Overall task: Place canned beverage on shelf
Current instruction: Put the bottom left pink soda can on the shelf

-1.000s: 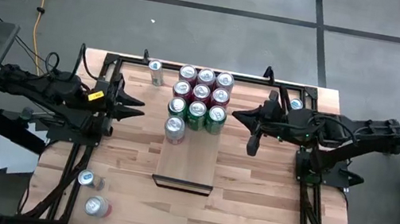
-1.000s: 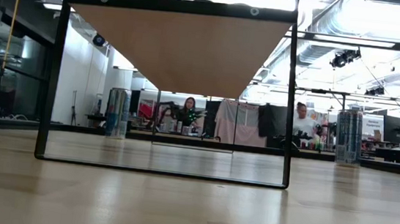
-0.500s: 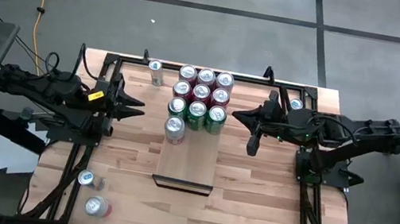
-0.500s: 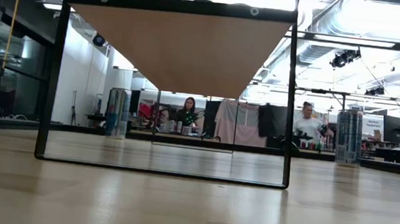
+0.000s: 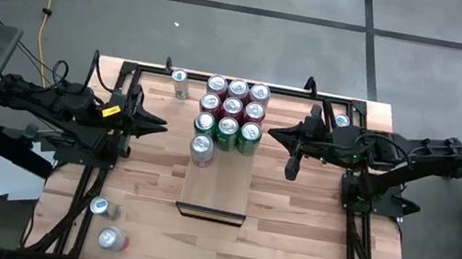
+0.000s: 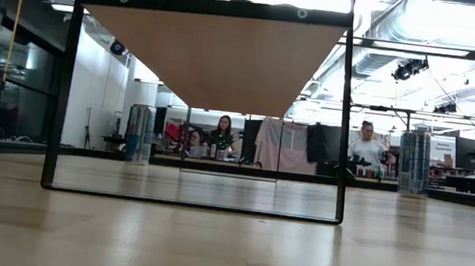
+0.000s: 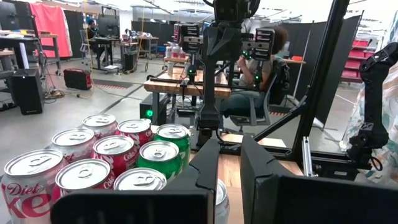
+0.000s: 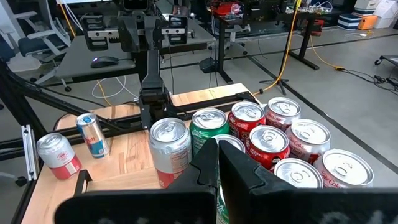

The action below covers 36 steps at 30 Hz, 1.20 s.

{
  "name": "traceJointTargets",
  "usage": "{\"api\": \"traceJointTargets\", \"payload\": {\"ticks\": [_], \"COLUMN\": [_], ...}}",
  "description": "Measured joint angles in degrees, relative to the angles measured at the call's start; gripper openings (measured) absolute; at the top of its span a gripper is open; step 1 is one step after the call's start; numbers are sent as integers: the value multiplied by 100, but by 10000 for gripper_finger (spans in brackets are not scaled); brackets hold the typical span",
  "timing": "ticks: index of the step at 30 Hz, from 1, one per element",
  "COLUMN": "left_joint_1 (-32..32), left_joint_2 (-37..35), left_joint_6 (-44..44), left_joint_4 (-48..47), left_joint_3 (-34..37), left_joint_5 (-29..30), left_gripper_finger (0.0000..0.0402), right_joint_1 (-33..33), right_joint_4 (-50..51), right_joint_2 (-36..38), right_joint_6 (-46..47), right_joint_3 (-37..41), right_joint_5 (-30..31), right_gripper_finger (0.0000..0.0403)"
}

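Observation:
The shelf [image 5: 217, 188] is a pale narrow board raised on a black frame in the table's middle; the low view shows its underside [image 6: 209, 60]. Several red and green cans [image 5: 233, 107] stand upright on its far end, and a silver-red can [image 5: 201, 148] stands just nearer. My left gripper [image 5: 164, 125] hovers left of the cans, shut and empty. My right gripper [image 5: 270, 136] hovers right of them, shut and empty. The cans also show in the left wrist view [image 7: 115, 155] and the right wrist view [image 8: 267, 140].
Two cans [image 5: 100, 207] [image 5: 111, 239] stand on the table's near left. A slim can [image 5: 180, 82] stands at the far left and another can [image 5: 341, 121] by the right arm. The shelf's near half is bare. People sit in the room behind [image 6: 223, 133].

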<state>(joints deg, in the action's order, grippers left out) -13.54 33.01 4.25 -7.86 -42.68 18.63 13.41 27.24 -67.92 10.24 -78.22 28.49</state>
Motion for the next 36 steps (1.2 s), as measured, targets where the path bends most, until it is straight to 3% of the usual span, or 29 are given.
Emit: {"api": "traceJointTargets", "payload": {"ticks": [8, 15, 29, 36], "left_joint_1": [2, 2, 2, 22], "left_joint_2": [-2, -1, 216, 562], "left_joint_6": [0, -296, -238, -291], "left_joint_4": [0, 20, 670, 1093], "left_joint_3": [0, 2, 4, 4], "left_joint_5": [0, 193, 608, 616], "left_gripper_finger": [5, 43, 257, 325], "right_joint_1": [0, 0, 0, 2], "right_joint_4": [6, 9, 105, 136], "right_joint_2": [0, 0, 0, 0], "right_joint_6": [18, 20, 389, 494], "right_joint_3": [0, 0, 0, 0], "right_joint_5": [0, 0, -72, -221], "right_gripper_finger": [0, 0, 0, 0]}}
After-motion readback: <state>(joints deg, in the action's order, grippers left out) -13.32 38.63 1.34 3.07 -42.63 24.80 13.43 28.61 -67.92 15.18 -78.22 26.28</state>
